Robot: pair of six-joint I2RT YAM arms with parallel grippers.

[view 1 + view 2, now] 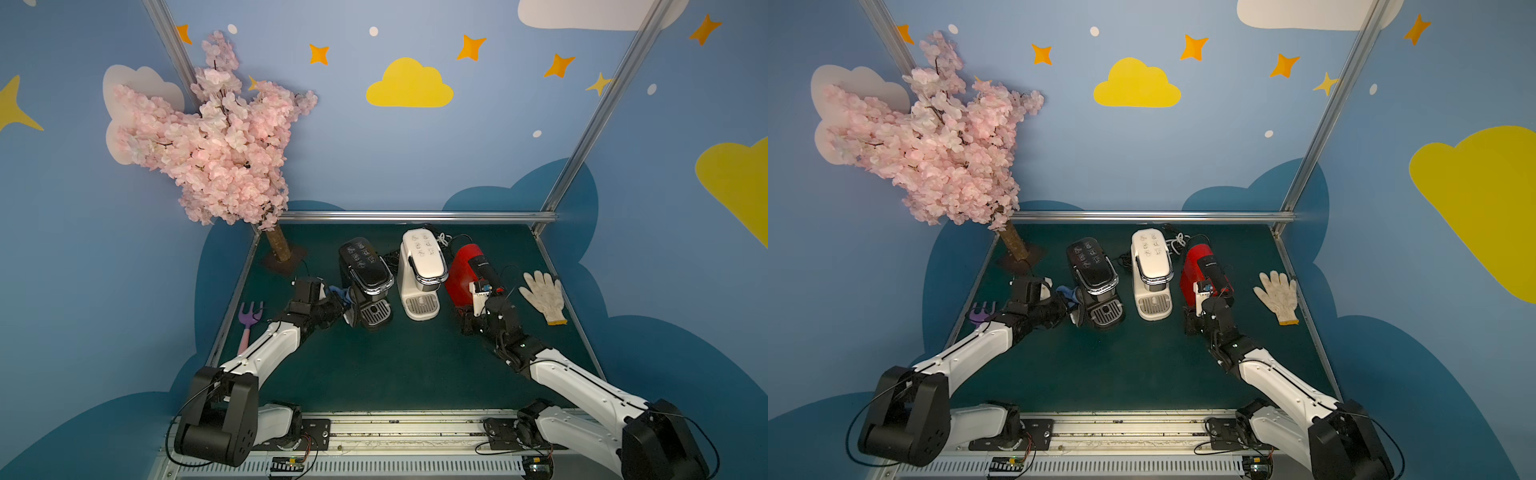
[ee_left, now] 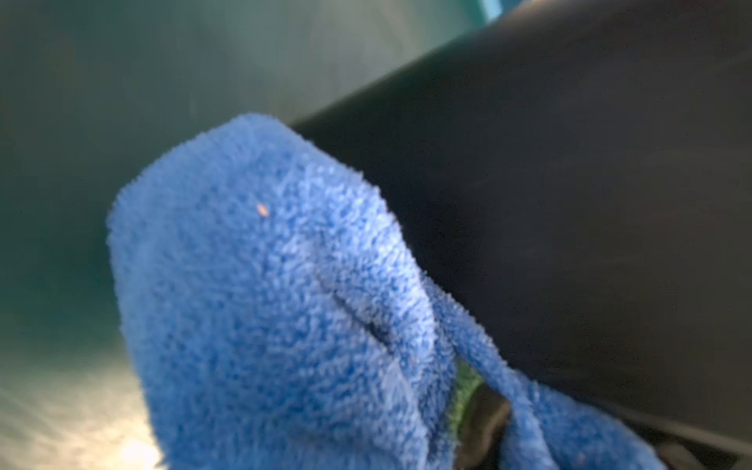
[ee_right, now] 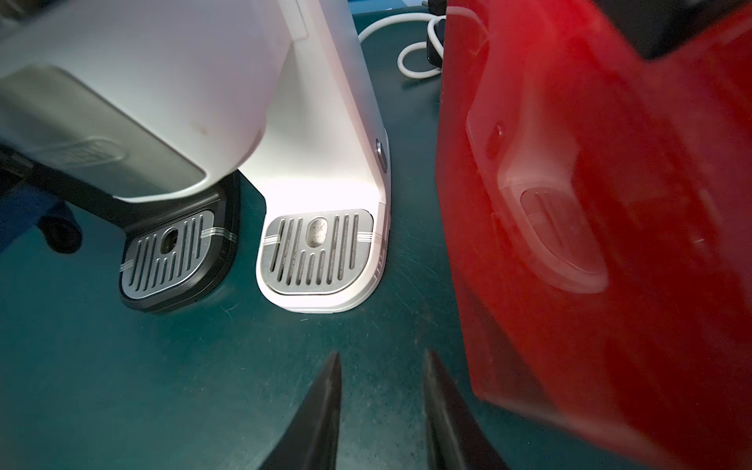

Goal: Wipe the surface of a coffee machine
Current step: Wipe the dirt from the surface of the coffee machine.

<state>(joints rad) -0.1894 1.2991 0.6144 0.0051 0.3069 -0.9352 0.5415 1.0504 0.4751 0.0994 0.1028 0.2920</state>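
On the dark green worktop [image 1: 395,374] three capsule machines stand in one row: a black machine [image 1: 365,270] on the left, the cream-white coffee machine [image 1: 424,266] in the middle with six dark icons on its rounded top, and a red-and-black machine [image 1: 461,270] on the right. Two arms reach in. The left pincer [image 1: 343,305] is clenched on one blue cloth [image 2: 264,285], which lies against the black machine's side, apart from the coffee machine. The right pincer [image 3: 380,358] hangs released and empty, its two fingers parted above bare worktop just beside the red-and-black machine. The right wrist view shows two silver drip grilles, one under the coffee machine and one under the black machine. One white glove [image 1: 544,295] lies at the far right, one purple hand fork [image 1: 249,320] at the far left, and one pink blossom tree [image 1: 212,145] stands in the back left corner.
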